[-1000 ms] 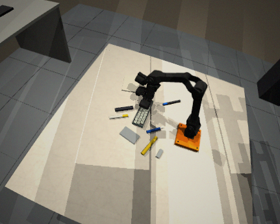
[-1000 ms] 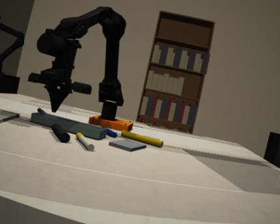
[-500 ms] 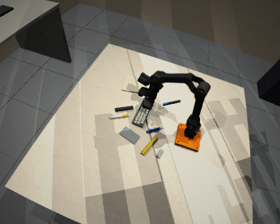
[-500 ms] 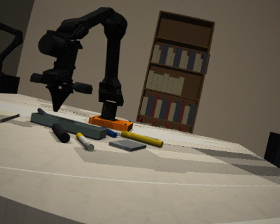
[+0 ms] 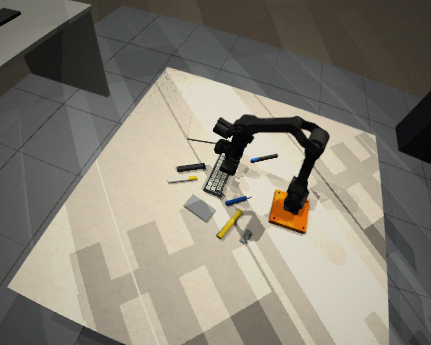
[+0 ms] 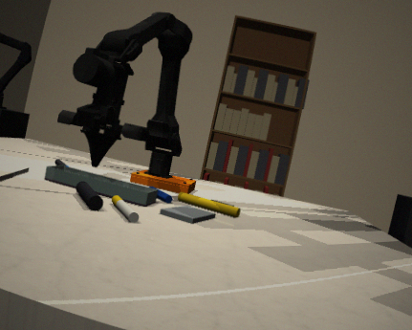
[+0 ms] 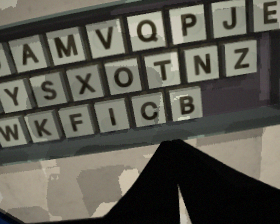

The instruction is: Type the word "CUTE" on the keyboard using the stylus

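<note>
The grey keyboard [image 5: 215, 181] [image 6: 129, 191] [image 7: 225, 102] lies in the middle of the desk. My gripper [image 5: 228, 169] [image 6: 97, 162] [image 7: 171, 149] hangs point down just above its far end. In the wrist view its tip sits at the keyboard's near edge, below the C key [image 7: 148, 110] and the B key [image 7: 187, 106]. The fingers are pressed together and nothing shows between them. Several pen-like things lie around the keyboard: a dark pen with a blue tip [image 5: 264, 157], a black one [image 5: 190, 167] [image 6: 89, 195], a white and yellow one [image 5: 181, 179] [image 6: 125, 209] and a blue one [image 5: 237, 200]. I cannot tell which is the stylus.
A yellow marker [image 5: 229, 223] [image 6: 208, 204], a flat grey block [image 5: 199, 207] [image 6: 186, 213] and a small grey piece [image 5: 246, 236] lie in front of the keyboard. A flat pale pad [image 5: 201, 140] lies behind it. The arm's orange base [image 5: 288, 211] [image 6: 163, 182] stands to the right.
</note>
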Motion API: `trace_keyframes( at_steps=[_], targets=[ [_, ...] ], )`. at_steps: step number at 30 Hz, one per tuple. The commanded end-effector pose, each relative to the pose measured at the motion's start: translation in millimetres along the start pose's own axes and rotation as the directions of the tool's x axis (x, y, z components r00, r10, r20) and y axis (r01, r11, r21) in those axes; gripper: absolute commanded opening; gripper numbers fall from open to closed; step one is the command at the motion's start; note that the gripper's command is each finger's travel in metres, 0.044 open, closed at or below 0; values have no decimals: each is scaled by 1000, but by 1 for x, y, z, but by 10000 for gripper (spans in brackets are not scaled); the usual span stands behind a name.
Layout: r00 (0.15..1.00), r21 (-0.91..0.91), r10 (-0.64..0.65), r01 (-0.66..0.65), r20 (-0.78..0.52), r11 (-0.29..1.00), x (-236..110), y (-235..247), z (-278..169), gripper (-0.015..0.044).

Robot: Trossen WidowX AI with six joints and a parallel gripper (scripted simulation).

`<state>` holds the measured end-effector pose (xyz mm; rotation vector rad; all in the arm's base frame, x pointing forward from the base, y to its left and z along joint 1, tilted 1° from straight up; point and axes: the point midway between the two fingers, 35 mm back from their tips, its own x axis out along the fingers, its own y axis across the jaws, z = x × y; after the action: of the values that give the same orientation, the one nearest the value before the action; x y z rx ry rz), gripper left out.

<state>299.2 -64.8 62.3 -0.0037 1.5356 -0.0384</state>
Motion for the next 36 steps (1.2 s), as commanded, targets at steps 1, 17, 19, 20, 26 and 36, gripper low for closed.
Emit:
trace_keyframes(
  at_steps=[1,17,19,20,26,36],
  targets=[
    [1000,-13,6,-6,1,1000,0,41,1,0],
    [1000,-12,9,-9,2,1000,-10,75,-1,0],
    [1000,-12,9,-9,2,1000,-38,75,0,0],
    [1000,-12,9,-9,2,1000,-50,75,-1,0],
    [1000,-13,9,-9,1,1000,-60,75,-2,0],
    [1000,-16,11,-11,7,1000,-55,75,-1,105]
  ],
)
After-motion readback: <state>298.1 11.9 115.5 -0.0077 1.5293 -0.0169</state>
